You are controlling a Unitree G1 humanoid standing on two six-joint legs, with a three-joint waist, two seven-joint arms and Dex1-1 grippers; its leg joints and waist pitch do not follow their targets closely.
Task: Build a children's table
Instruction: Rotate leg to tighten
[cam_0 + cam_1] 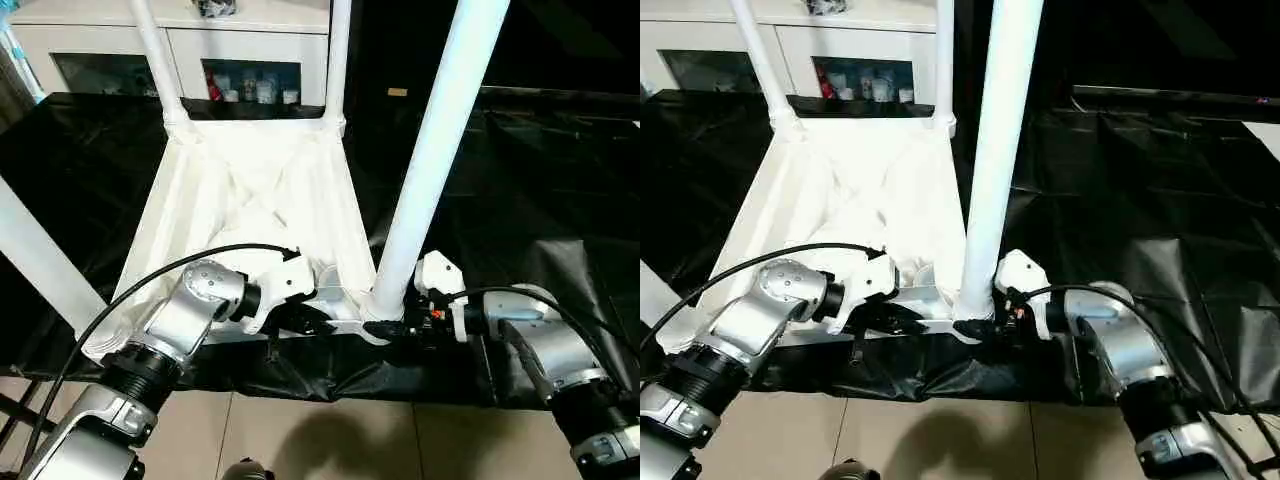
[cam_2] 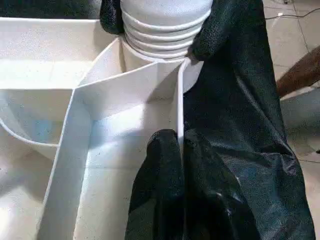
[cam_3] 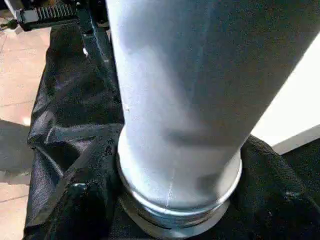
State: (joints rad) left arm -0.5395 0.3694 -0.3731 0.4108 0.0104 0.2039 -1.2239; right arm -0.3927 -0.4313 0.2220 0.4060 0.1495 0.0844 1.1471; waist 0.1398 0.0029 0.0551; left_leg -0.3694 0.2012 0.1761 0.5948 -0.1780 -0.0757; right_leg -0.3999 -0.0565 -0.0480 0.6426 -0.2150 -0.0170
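Steadying the upturned tabletop (image 1: 250, 200) on the black-covered worktop (image 1: 520, 190), I am pinching its near rim with my left claw (image 2: 181, 150) closed so it cannot twist, while my right claw (image 1: 392, 327) is gripping the base of the leg (image 1: 435, 150) at the near right corner socket.

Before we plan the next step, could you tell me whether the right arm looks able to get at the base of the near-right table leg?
Probably yes: the right pincer already sits at the base of the near-right leg, nothing between them.
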